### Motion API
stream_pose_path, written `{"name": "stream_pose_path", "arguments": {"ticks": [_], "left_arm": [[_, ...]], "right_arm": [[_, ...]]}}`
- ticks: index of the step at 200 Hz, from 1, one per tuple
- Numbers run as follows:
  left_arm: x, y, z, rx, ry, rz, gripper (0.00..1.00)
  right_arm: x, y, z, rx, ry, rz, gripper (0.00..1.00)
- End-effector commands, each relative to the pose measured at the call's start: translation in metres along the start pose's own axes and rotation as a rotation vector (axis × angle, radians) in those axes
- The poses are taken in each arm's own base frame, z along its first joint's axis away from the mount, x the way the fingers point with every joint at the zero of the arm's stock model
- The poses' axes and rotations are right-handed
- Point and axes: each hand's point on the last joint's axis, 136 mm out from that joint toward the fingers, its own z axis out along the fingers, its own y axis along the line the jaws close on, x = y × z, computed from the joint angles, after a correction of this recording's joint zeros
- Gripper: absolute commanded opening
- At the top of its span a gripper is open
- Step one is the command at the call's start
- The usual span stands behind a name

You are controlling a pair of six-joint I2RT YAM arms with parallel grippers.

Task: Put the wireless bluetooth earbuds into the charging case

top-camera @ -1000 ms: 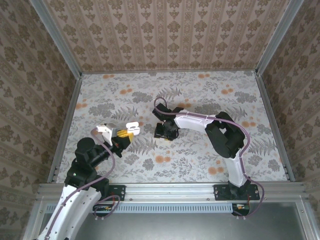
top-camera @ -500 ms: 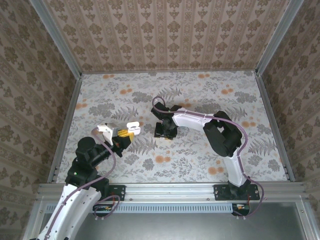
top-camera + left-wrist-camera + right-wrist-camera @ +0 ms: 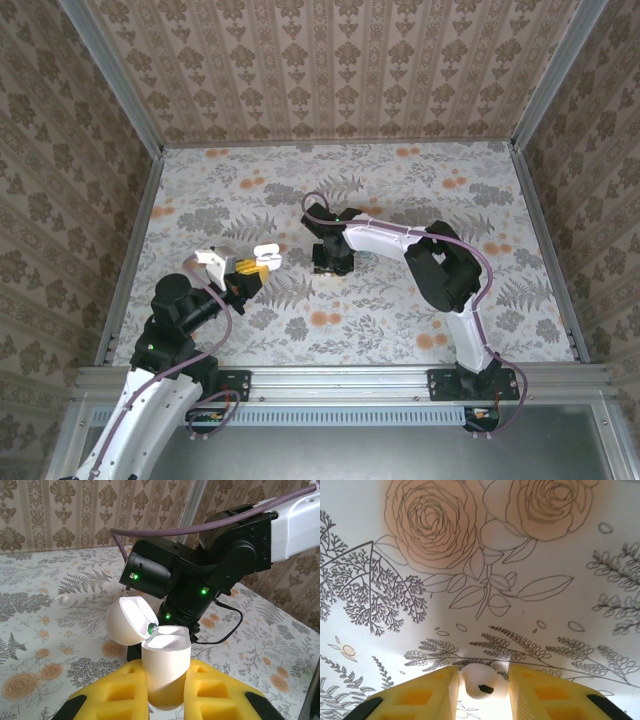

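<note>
The white charging case (image 3: 165, 665) stands upright between my left gripper's (image 3: 165, 692) yellow foam pads (image 3: 122, 690), its lid (image 3: 127, 620) swung open to the left. From above, that case (image 3: 265, 252) hangs over the table's left half, with the left gripper (image 3: 250, 267) shut on it. A white earbud (image 3: 481, 685) with a dark spot lies on the table between my right gripper's (image 3: 482, 692) yellow pads (image 3: 540, 695), which are still closing around it. The right gripper (image 3: 331, 264) points down at mid-table, just right of the case.
The right arm's black wrist (image 3: 200, 580) hangs close behind the open case. A tiny white piece (image 3: 64, 598) lies on the floral table (image 3: 400, 180) further left; I cannot tell what it is. Patterned walls (image 3: 340, 70) close in three sides.
The right gripper has shifted slightly left and towards the back, and its pads have narrowed around the white earbud. The left arm and the case have not moved.
</note>
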Motion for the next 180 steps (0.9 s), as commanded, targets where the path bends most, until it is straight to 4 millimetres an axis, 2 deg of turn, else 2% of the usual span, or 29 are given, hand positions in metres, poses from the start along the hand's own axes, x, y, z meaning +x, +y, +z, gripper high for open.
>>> {"name": "stream_pose_path", "arguments": {"ticks": [1, 118, 180], "left_arm": [[-0.001, -0.004, 0.000, 0.022, -0.006, 0.027, 0.00], [-0.002, -0.002, 0.002, 0.023, -0.016, 0.024, 0.00], [-0.002, -0.004, 0.004, 0.033, -0.011, 0.004, 0.00]], "right_arm": [[-0.015, -0.004, -0.005, 0.044, -0.069, -0.041, 0.31], [-0.016, -0.004, -0.038, 0.020, -0.173, -0.134, 0.26], [-0.005, -0.001, -0.024, -0.009, -0.111, -0.172, 0.30]]}}
